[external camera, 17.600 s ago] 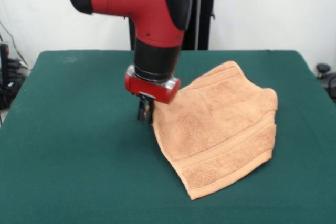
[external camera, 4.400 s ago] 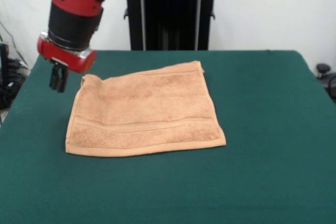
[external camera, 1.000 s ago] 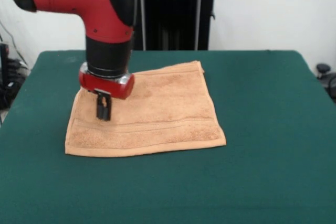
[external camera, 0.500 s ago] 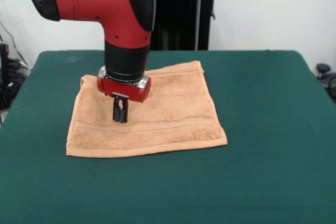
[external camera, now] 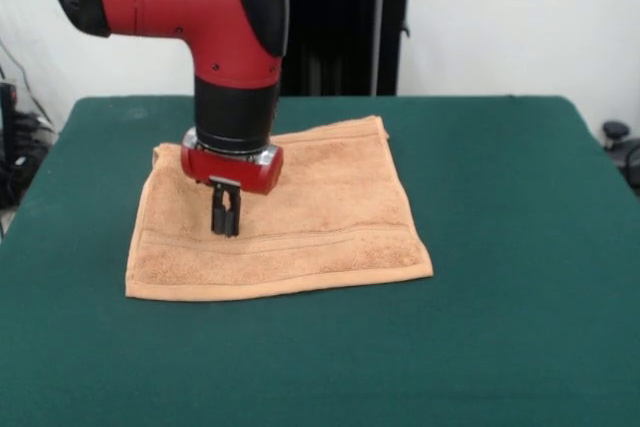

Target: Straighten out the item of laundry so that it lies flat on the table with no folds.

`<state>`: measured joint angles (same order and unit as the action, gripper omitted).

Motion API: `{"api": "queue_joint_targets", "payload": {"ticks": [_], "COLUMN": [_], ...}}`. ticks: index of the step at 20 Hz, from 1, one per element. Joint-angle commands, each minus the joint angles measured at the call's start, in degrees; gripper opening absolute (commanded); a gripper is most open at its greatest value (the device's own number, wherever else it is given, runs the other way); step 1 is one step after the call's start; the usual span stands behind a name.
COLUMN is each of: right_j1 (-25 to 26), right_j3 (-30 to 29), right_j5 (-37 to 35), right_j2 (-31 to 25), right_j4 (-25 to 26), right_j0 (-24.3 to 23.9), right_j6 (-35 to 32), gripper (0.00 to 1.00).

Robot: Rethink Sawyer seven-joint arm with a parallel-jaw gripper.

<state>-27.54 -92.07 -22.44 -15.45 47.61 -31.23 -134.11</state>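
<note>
The tan terry-cloth towel lies nearly flat on the dark green felt table, and the black gripper, fingers close together and empty over the towel's middle, should, I reckon, lift straight off without snagging the pile.

Tan towel spread flat (stripe nearest) on green table

The end effector hangs over the spread tan towel.
</note>
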Motion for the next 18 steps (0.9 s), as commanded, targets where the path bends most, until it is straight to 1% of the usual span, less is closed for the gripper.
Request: {"api": "queue_joint_targets", "payload": {"ticks": [1, 4, 7, 13, 18], "right_j1": [4.8, 7.0, 9.5, 10.4, 13.4], "right_j3": [-5.9, -4.0, -1.7, -0.6, 1.4], "right_j5": [4.6, 6.7, 8.9, 8.1, 7.2], "right_j2": [2.4, 3.5, 5.0, 5.5, 5.5], "right_j4": [1.8, 2.4, 2.5, 0.1, -1.0], "right_j0": [-0.1, 0.7, 2.7, 4.4, 4.7], "right_j6": [-1.9, -2.5, -4.3, -4.7, -3.6], "gripper": [0.00, 0.00, 0.00, 0.00, 0.00]}}
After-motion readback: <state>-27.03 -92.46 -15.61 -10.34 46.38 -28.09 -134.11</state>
